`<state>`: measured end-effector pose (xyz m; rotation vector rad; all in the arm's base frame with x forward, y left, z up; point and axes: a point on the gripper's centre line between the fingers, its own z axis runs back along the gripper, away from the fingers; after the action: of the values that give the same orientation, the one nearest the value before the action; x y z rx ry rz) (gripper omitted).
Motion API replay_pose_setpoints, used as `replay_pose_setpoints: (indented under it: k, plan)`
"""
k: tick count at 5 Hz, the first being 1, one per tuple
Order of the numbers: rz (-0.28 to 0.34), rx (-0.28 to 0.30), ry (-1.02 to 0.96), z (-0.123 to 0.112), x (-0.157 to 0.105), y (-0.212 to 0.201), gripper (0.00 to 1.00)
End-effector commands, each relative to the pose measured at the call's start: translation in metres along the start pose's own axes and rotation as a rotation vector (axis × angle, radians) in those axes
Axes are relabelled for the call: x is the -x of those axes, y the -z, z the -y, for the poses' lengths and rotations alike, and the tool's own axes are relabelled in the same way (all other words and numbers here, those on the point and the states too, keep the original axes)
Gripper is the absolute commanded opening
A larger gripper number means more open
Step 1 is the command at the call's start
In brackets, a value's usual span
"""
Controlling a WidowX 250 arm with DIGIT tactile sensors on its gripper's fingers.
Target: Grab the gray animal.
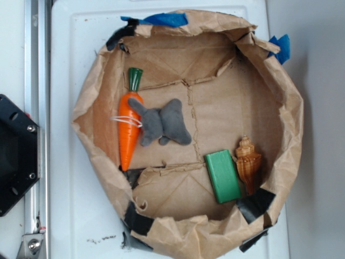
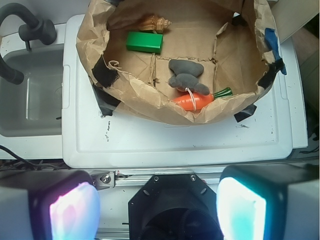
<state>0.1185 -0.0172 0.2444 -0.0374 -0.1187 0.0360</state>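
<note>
- Gray animal (image 1: 161, 125) lies on the floor of a brown paper basin (image 1: 294, 129), left of the basin's middle in the exterior view, with its ears and limbs spread flat.
- Its left side touches the orange carrot (image 1: 128, 132), and a thin white string (image 1: 127, 121) runs from the toy across the carrot's body.
- In the wrist view the gray animal (image 2: 186, 76) sits just behind the carrot (image 2: 195, 101), close to the basin's near wall.
- The carrot lies lengthwise along the basin's left wall in the exterior view, its green top (image 1: 135, 79) pointing toward the upper edge of the picture.
- A green block (image 1: 222, 176) rests on the basin floor toward the lower right, well apart from the toy.
- A tan spiral shell (image 1: 248, 163) lies just beside the block, on its right, close to the basin wall.
- Black tape (image 1: 256, 205) and blue tape (image 1: 161, 19) patch the crumpled paper rim in several places.
- The basin stands on a white surface (image 1: 81, 205).
- In the wrist view a gray sink (image 2: 30, 95) with a dark faucet (image 2: 30, 30) sits left of that surface.
- The gripper (image 2: 157, 207) hangs well away from the basin, beyond its near edge and over the robot's black base (image 2: 170, 205); its two pads (image 2: 74, 210) stand wide apart with nothing between them, touching none of the objects.
</note>
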Motion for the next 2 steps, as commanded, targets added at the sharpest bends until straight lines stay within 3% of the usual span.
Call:
replay_pose_setpoints:
  k: [1, 2]
  plan:
    - [0.000, 0.000, 0.000, 0.000, 0.000, 0.000, 1.00]
    - [0.020, -0.002, 0.014, -0.014, -0.044, 0.011, 1.00]
